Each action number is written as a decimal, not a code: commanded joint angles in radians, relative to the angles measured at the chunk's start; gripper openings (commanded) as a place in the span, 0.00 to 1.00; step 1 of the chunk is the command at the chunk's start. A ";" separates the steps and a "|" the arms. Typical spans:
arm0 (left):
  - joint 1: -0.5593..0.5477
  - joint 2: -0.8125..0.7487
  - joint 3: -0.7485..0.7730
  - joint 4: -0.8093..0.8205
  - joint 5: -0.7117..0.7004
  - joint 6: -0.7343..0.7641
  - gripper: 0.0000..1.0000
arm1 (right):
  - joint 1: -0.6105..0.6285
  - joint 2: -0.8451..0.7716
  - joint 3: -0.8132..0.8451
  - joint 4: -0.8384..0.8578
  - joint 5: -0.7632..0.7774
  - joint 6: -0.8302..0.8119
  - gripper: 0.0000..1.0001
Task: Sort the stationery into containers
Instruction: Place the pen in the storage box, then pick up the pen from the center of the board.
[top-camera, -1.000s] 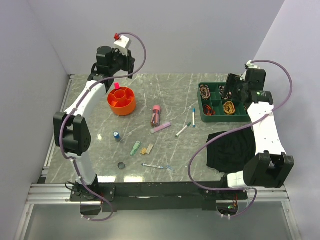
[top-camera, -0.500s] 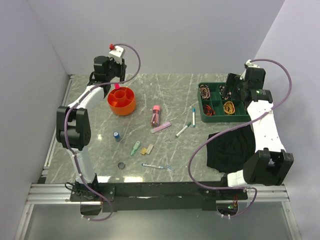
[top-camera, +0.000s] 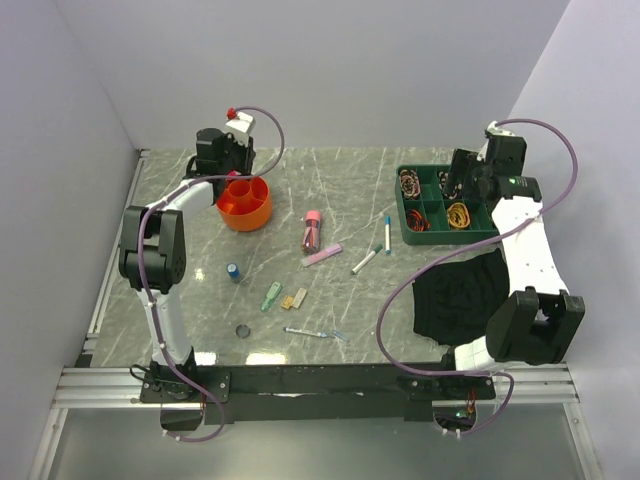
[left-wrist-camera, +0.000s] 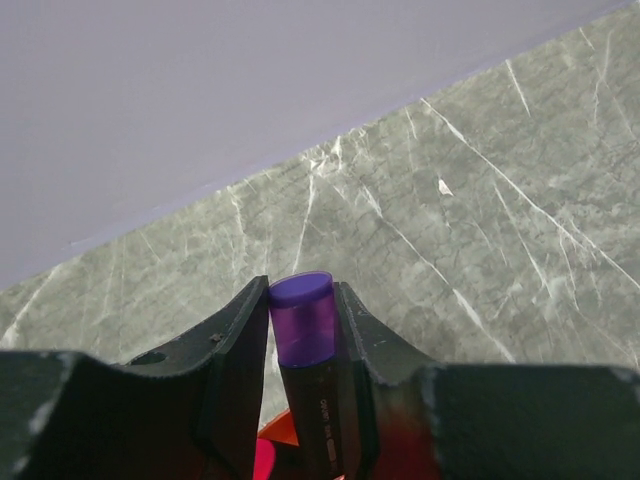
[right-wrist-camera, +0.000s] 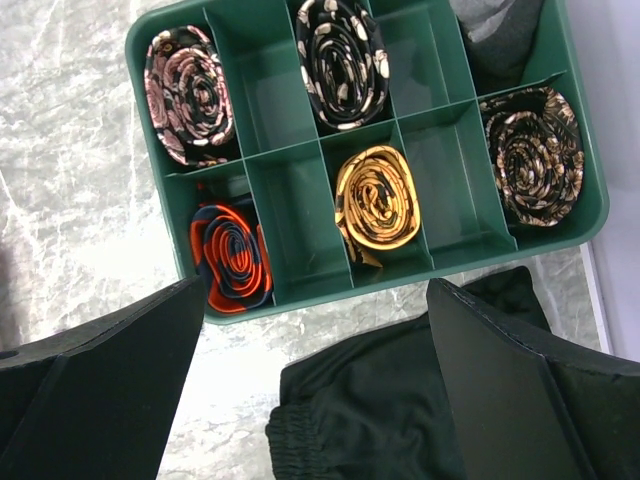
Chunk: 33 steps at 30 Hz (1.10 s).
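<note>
- The left arm (top-camera: 190, 193) and right arm (top-camera: 527, 240) share one build: smooth white shells on the long links, bulky black housings at the joints.
- A mauve cable (top-camera: 280, 132) loops off the left wrist; a matching right cable (top-camera: 579, 170) arcs off the right wrist.
- A white block (top-camera: 243, 123) tops the left wrist, with a small red fitting (top-camera: 232, 112) on it.
- The left gripper (left-wrist-camera: 303, 300) has matte black, lightly scuffed fingers, one with a round hole.
- The right gripper (right-wrist-camera: 316, 290) has plain black, wedge-shaped fingers.
- Each arm ends in a black base (top-camera: 170, 385).
</note>
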 joint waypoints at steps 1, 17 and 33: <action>0.004 -0.032 0.042 -0.032 -0.021 -0.020 0.39 | 0.013 0.003 0.033 0.041 0.017 -0.011 1.00; -0.161 -0.279 0.160 -0.545 0.369 0.146 0.57 | 0.028 -0.021 0.014 0.041 -0.062 -0.068 1.00; -0.511 0.025 0.250 -0.914 0.183 0.336 0.59 | 0.002 -0.126 0.011 -0.007 -0.222 -0.034 1.00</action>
